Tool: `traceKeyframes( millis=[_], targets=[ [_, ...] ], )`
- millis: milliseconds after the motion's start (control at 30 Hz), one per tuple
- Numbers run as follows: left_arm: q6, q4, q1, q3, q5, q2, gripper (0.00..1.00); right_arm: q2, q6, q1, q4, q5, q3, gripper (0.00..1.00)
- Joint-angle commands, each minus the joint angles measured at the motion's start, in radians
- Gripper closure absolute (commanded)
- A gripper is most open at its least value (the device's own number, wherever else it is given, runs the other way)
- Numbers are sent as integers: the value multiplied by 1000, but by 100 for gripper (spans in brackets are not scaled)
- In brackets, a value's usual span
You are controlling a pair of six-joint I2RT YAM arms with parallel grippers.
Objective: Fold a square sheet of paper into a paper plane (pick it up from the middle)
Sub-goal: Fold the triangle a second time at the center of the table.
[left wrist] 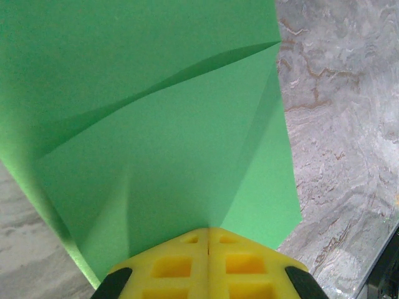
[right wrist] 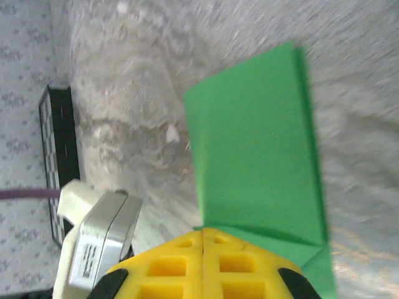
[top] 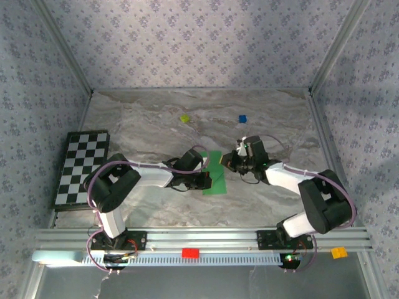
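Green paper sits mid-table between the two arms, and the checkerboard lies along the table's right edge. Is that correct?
Not quite. The checkerboard lies along the table's left edge, as the top external view shows. The green paper is indeed mid-table between the two arms.

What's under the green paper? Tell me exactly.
The marbled table borders the green paper, which rests on it. The patch beneath, and anything between its folded layers, is covered.
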Motion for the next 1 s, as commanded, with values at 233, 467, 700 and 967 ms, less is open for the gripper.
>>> traceKeyframes(
  millis=[233,467,700,967],
  targets=[
    [6,-106,-2,-8,-41,37,100,228,3,51,16,-34,10,98],
    [-29,-71,-1,3,-33,-16,100,249,-3,39,5,-14,-19,100],
    [-32,-69,4,90,-26,-18,97,257,-3,40,5,-14,-19,100],
    [-26,-89,8,133,-14,72,97,270,7,40,24,-14,-26,100]
  ],
)
